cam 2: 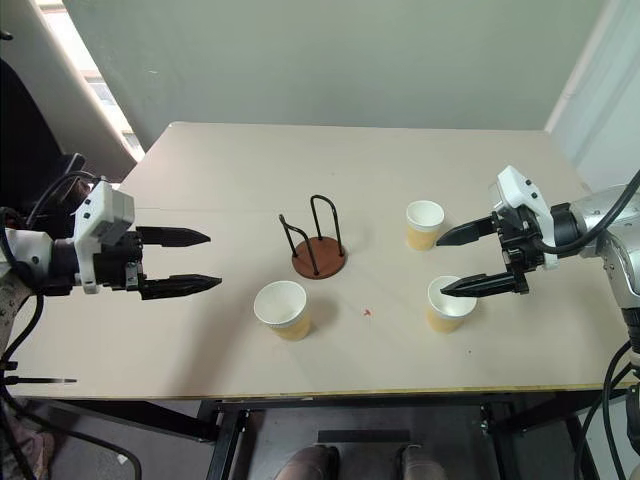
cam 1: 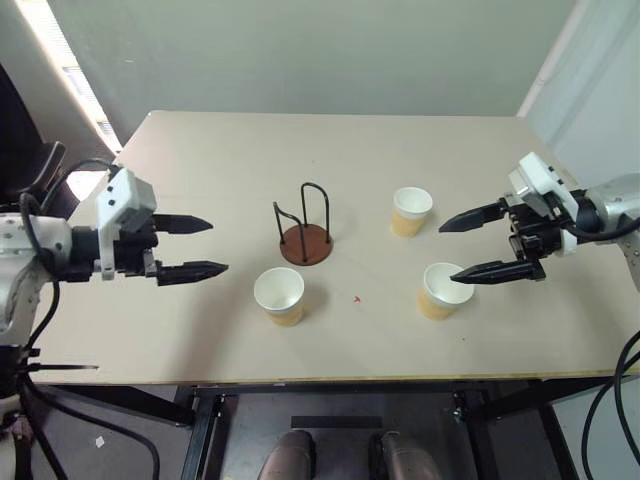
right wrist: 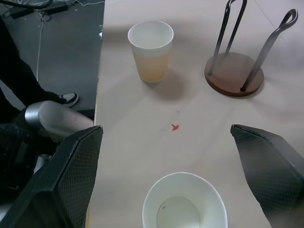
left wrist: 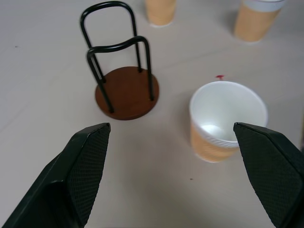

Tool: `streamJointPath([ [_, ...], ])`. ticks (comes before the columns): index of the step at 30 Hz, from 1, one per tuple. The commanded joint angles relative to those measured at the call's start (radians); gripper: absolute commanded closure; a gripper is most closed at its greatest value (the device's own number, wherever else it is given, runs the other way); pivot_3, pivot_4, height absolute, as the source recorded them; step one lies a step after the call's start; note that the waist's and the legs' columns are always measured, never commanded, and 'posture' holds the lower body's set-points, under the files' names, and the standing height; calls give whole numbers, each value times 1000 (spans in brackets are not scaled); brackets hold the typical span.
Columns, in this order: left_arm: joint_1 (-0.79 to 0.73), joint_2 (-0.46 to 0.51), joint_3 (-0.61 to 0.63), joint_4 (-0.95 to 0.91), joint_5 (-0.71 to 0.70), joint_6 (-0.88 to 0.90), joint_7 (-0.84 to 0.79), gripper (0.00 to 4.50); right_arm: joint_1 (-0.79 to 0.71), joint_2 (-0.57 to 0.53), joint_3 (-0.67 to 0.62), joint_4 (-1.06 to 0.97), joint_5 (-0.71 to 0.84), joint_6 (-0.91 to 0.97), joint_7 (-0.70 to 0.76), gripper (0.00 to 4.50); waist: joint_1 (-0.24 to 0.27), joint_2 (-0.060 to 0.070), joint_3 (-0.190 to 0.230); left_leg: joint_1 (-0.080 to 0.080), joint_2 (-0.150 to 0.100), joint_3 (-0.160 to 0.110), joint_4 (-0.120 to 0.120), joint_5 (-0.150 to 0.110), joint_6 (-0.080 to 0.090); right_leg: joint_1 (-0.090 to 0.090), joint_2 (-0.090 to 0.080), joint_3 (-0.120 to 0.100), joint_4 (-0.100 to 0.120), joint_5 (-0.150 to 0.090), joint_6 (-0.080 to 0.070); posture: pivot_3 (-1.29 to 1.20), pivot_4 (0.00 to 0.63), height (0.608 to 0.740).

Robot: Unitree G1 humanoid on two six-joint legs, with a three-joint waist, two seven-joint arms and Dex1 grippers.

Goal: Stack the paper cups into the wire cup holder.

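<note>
On the beige tabletop (cam 1: 200, 180) three tapered tan paper cups stand upright and apart: one near the front edge (cam 1: 279, 296), two toward my right (cam 1: 411, 212) (cam 1: 441, 291). Behind the front cup, the empty black wire cup holder with its reddish-brown disc base (cam 1: 305, 237). My left gripper (cam 1: 190, 247) and right gripper (cam 1: 470, 244) both hang spread wide, holding nothing.

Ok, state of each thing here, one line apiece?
Holder: upright, empty.
Front cup: upright, loose on table.
Far cup: upright, loose.
Right cup: upright, loose, under right fingers.
Left gripper: open, empty.
Right gripper: open, empty.
</note>
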State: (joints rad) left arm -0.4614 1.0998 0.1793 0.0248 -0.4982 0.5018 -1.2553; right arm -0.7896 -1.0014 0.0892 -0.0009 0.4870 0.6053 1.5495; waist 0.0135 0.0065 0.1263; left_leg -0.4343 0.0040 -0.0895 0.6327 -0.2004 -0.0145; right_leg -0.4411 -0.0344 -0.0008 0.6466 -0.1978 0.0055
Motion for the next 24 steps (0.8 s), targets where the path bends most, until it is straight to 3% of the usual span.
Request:
streamJointPath([
  [1, -32, -20, 0, 16, 12, -21, 14, 50, 3, -22, -46, -29, 18, -2, 1, 0, 0, 0, 0, 0, 0, 0, 0, 0, 0, 0, 0, 0, 0, 0, 0, 0, 150, 740],
  [4, -47, -36, -9, 23, 19, -23, 16, 50, 13, -29, -55, -41, 23, 6, -2, 0, 0, 0, 0, 0, 0, 0, 0, 0, 0, 0, 0, 0, 0, 1, 1, 0, 150, 740],
  [11, -195, -202, -118, 213, 233, -136, 269, 50, 20, -26, -63, -55, 22, 17, -20, 0, 6, 0, 0, 0, -1, 0, 2, 2, 1, 2, -1, -1, 0, 4, 5, 0, 150, 740],
  [24, -399, -451, -191, 515, 312, -210, 345, 50, 31, -34, -76, -87, 26, 47, -58, 0, 8, 0, 0, -1, -2, 0, 9, 3, 3, 5, -2, -1, -1, 10, 13, 0, 150, 740],
])
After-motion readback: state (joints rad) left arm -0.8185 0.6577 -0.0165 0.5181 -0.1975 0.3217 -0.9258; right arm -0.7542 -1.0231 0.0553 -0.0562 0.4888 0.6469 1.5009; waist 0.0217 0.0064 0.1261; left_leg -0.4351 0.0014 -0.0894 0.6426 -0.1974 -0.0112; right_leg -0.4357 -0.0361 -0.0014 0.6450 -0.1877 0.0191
